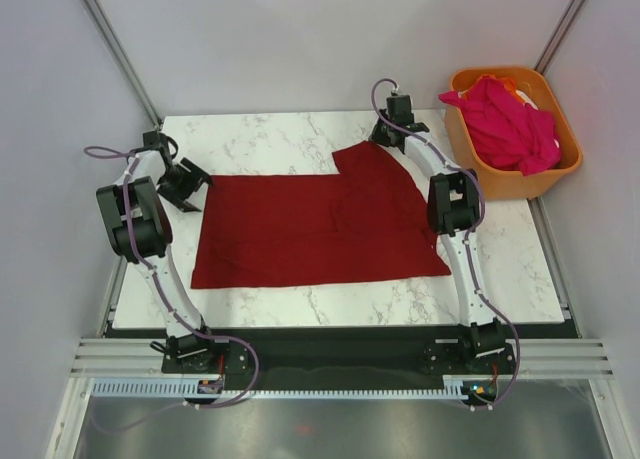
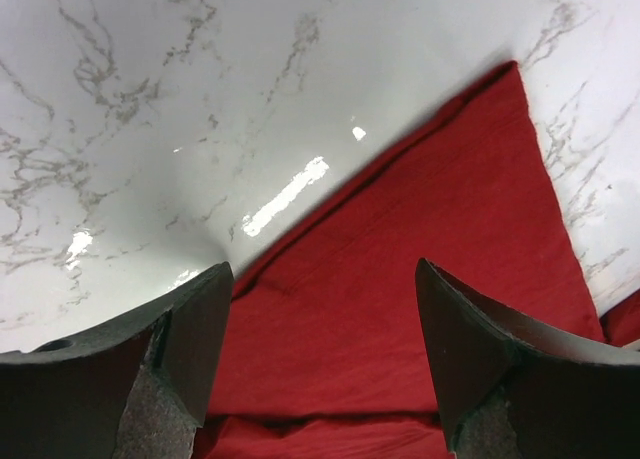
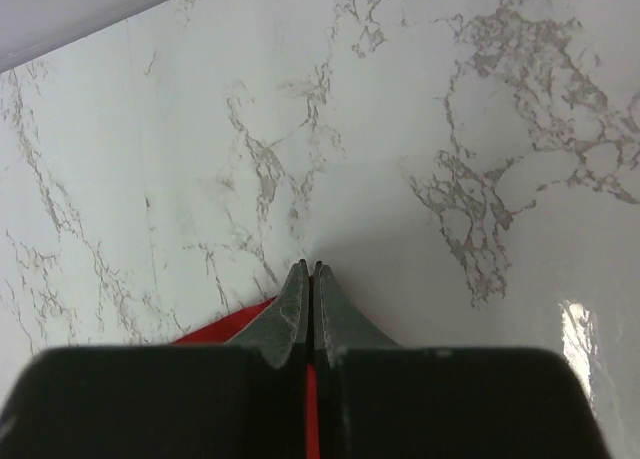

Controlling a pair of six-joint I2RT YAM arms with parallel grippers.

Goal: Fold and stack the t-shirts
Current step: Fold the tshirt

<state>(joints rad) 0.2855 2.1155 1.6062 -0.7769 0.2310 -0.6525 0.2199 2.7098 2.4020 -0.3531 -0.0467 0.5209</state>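
Right gripper (image 3: 311,269): fingers pressed together, we see sliver of red cloth pinched between them, at red shirt's (image 1: 320,229) upper right sleeve corner. Left gripper (image 2: 320,279): fingers spread wide, holding nothing, over shirt's upper left corner. Red shirt lies flat mid-frame on marble table (image 1: 270,139). Upper right of frame we see pink shirt (image 1: 510,129) heaped in orange tub (image 1: 565,164) beside table.

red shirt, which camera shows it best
The top external view: the red shirt lies whole, spread flat on the table. The left wrist view shows only one corner between the open left gripper fingers. The right wrist view shows just a sliver beside the shut right gripper.
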